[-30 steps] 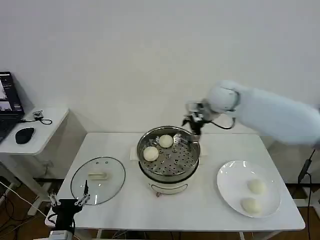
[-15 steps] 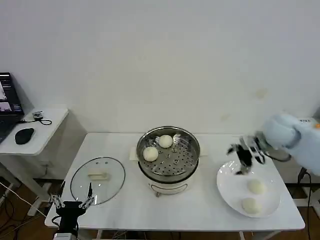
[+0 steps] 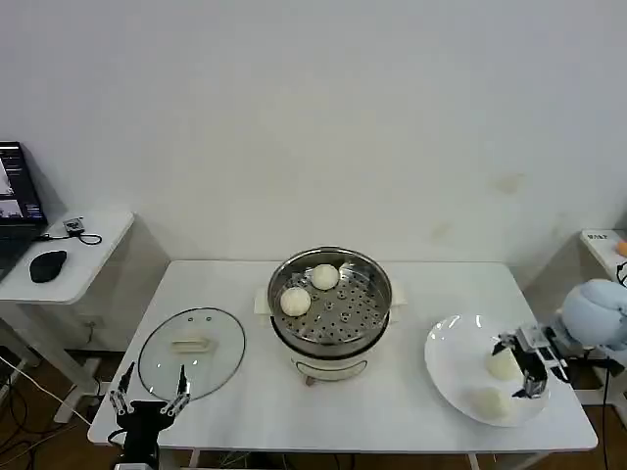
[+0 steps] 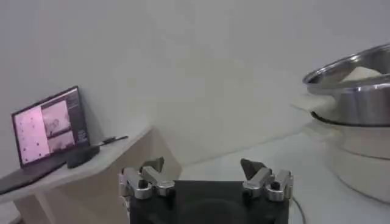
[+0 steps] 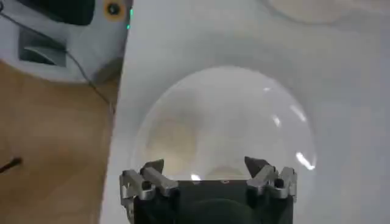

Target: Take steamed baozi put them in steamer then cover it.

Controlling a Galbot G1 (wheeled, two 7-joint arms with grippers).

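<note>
the right hand (image 3: 524,367) sits at the lower right of the head view over the plate (image 3: 446,367), fingers spread wide and empty, just beside one baozi (image 3: 503,364), with another (image 3: 487,401) nearer the plate's front edge. two more baozi (image 3: 295,301) already lie in the steamer (image 3: 333,294) at the centre. the risk is a squeeze that dents the soft bun, or fingers landing off-centre and rolling it across the smooth plate toward the worktop (image 3: 392,401) edge. the left hand (image 3: 149,403) waits open at the lower left, just in front of the cover (image 3: 191,351); a late lift there could clip the steamer rim.

the right wrist view shows the open fingers (image 5: 149,176) above the plate (image 5: 225,122) and two pale baozi blurs, which the head view partly hides behind the hand. the left wrist view gives the steamer's side wall (image 4: 356,91) at right.
</note>
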